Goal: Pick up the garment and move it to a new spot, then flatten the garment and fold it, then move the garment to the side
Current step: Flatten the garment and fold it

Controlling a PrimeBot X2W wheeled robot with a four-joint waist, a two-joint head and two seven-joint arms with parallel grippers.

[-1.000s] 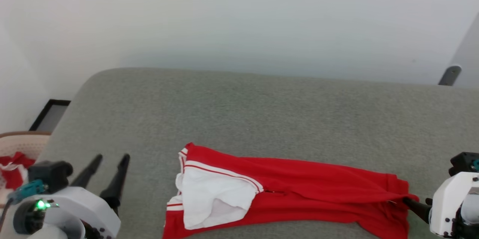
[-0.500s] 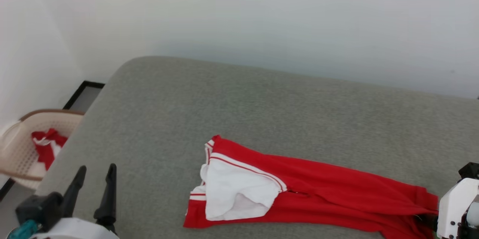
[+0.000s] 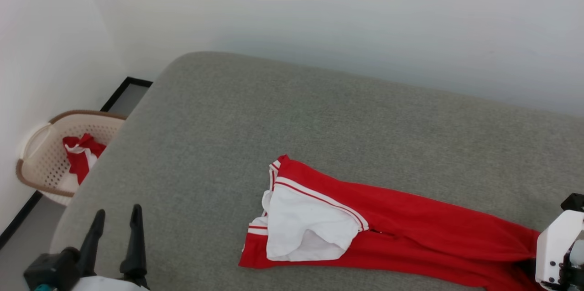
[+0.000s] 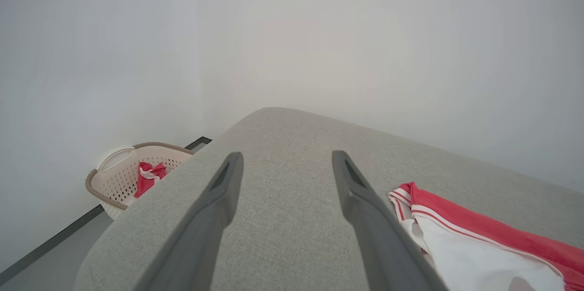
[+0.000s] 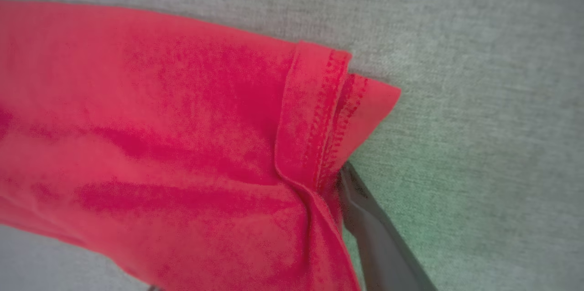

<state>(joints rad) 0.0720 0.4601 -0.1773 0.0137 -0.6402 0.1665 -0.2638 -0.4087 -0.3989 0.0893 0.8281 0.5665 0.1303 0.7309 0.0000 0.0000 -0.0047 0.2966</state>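
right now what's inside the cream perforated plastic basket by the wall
A crumpled red-and-white cloth lies in the cream perforated basket. Anything beneath the cloth is covered.

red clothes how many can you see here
2: the garment lies stretched across the grey cushion; a smaller red-and-white cloth sits in the basket beside the cushion's left end. The basket may hide more.

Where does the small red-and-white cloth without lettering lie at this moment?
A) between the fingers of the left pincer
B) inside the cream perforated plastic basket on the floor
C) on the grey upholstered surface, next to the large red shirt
B: the small red-and-white cloth lies inside the cream perforated plastic basket, which stands on the floor beside the grey upholstered surface.
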